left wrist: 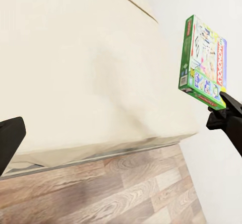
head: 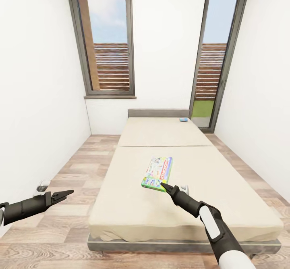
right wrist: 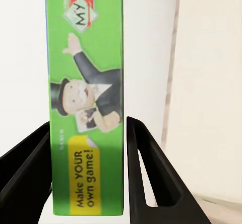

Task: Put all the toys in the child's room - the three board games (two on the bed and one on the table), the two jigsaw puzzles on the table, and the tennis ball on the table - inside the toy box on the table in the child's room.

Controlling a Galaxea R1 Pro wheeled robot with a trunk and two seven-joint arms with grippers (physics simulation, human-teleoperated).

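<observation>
A yellow-green-red board game (head: 158, 172) is held in my right gripper above the near half of the bed (head: 133, 204), a cream mattress on a dark grey frame. My right gripper (head: 164, 186) is at the game's near edge. In the right wrist view its two black fingers (right wrist: 151, 168) hug both faces of the green box edge (right wrist: 85, 108). The left wrist view shows the same game (left wrist: 204, 63) with the right gripper (left wrist: 224, 103) at its end. A smaller blue board game (head: 183, 119) lies by the headboard. My left gripper (head: 68, 193) hangs open over the floor left of the bed.
White walls close in on both sides, with strips of wooden floor (head: 76, 172) along the bed. A tall window (head: 106, 39) and a glass door (head: 215, 59) stand behind the headboard. A small white part (head: 42, 186) sits on my left wrist.
</observation>
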